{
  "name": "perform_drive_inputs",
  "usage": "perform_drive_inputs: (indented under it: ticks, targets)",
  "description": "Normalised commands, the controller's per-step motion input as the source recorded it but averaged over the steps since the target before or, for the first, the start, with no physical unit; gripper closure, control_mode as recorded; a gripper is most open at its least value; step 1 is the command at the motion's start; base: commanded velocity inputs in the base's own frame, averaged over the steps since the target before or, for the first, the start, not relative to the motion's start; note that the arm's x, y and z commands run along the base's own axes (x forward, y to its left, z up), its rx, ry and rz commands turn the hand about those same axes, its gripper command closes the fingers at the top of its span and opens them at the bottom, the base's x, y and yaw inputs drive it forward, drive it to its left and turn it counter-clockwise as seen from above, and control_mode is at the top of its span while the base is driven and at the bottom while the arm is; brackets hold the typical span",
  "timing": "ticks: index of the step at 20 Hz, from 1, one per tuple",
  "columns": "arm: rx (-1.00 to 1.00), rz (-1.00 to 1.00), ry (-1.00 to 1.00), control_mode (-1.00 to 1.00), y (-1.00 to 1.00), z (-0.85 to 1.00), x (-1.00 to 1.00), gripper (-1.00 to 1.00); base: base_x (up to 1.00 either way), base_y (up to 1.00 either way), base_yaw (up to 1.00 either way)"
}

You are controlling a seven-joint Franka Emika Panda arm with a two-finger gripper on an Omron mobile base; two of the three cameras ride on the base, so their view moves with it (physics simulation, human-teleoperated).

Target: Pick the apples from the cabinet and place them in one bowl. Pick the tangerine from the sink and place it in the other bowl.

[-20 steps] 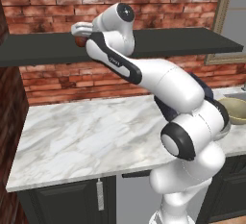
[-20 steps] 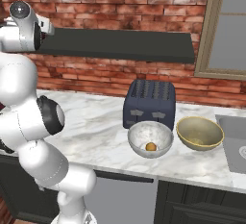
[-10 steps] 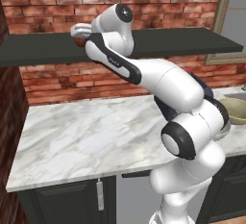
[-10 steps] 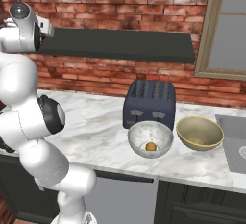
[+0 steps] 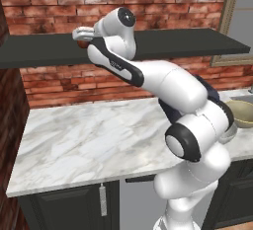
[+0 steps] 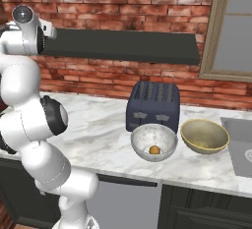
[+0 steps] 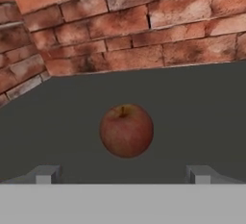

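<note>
A dark red apple (image 7: pixel 127 130) with a short stem rests on the dark grey cabinet shelf (image 7: pixel 202 107), close to the brick back wall. My gripper (image 7: pixel 122 175) is open, and the apple sits just ahead of the gap between its fingertips (image 7: pixel 44 174). From the left base view the gripper (image 5: pixel 80 35) is at the left part of the shelf (image 5: pixel 188 46). A small yellow-orange fruit (image 6: pixel 154 150) lies in the pale grey-white bowl (image 6: pixel 147 135). Beside it the tan-olive bowl (image 6: pixel 204 135) is empty. The fruit in the pale bowl is the tangerine; part of the sink (image 6: pixel 238 142) shows.
A dark toaster (image 6: pixel 152 106) stands on the marble counter (image 6: pixel 98 125) right behind the pale bowl. The brick wall runs behind the shelf. A window frame (image 6: pixel 216 26) rises at the right end of the shelf. Dark lower cabinet doors (image 5: pixel 69 209) sit under the counter.
The hand has barely shifted at the shelf near the apple. The bowls, fruit and toaster have stayed where they were.
</note>
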Motion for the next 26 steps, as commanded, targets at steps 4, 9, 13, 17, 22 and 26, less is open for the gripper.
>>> perform_drive_inputs:
  ticks: [4,9,13,17,22,26]
  targets:
    - [0.00,0.00,0.00,-1.00,0.00,0.00,0.28,-1.00,0.00,0.00,0.00]
    - [0.00,0.00,0.00,-1.00,0.07,0.00,0.27,-1.00,0.00,0.00,0.00]
    - [0.00,0.00,0.05,-1.00,0.16,0.00,0.12,-1.00,0.00,0.00,0.00]
    - [0.00,0.00,0.08,-1.00,0.19,0.00,0.11,-1.00,0.00,0.00,0.00]
    - [0.00,0.00,0.05,-1.00,0.09,0.00,0.17,-1.00,0.00,0.00,0.00]
    - [0.00,0.00,0.02,-1.00,0.00,0.00,0.16,-1.00,0.00,0.00,0.00]
